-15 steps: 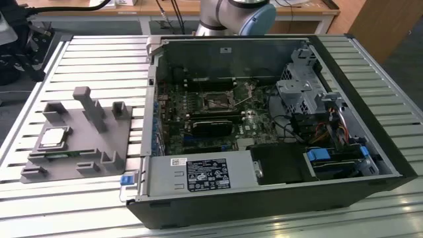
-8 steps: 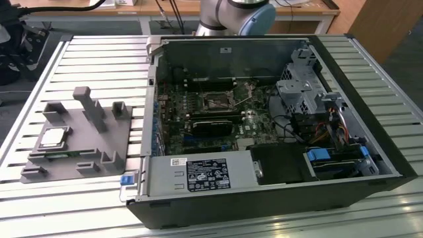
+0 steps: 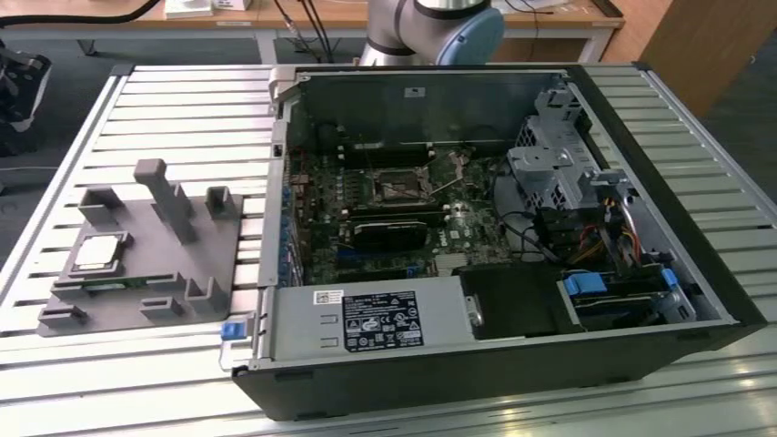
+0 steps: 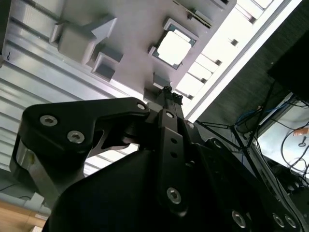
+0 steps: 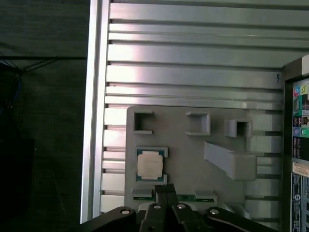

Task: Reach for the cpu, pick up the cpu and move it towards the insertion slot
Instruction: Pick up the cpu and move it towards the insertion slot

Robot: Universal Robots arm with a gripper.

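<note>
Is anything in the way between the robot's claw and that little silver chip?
Nothing visible does. In the first wrist view the cpu lies uncovered in the gray holder, with open space between it and the gripper.

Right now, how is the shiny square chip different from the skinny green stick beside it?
The cpu is square; the memory stick is long and thin. The cpu has a silvery top; the memory stick is green. The cpu lies in a square pocket; the memory stick sits in a narrow slot. Both rest on the grey holder, beside the computer case.
</note>
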